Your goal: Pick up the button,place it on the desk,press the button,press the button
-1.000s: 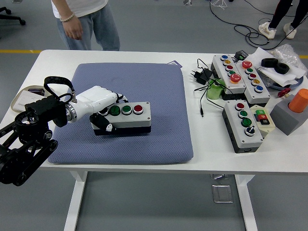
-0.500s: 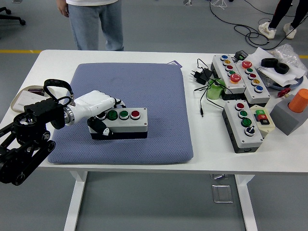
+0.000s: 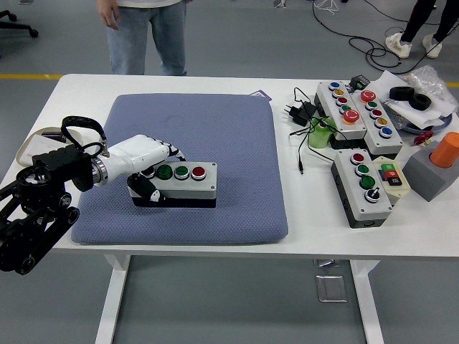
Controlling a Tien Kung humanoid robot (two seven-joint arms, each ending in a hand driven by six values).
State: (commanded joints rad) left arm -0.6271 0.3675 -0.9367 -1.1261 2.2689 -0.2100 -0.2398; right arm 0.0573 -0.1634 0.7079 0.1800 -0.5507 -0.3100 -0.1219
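Note:
A grey button box (image 3: 188, 185) with two green buttons and one red button rests on the blue-grey pad (image 3: 215, 129), left of its middle. My left hand (image 3: 147, 172), white with a black arm, is shut on the box's left end, fingers over the top and thumb on the front face. The right arm is out of view.
Several more button boxes (image 3: 362, 186) lie at the table's right with black cables (image 3: 301, 115), a green cup (image 3: 320, 133) and an orange cylinder on a grey block (image 3: 437, 165). A flat tray (image 3: 32, 147) sits at the left edge. A person in jeans (image 3: 147, 36) stands at the far side.
My left hand has drawn the button box a little to the left and down the picture across the pad. The person at the far side has shifted to the right.

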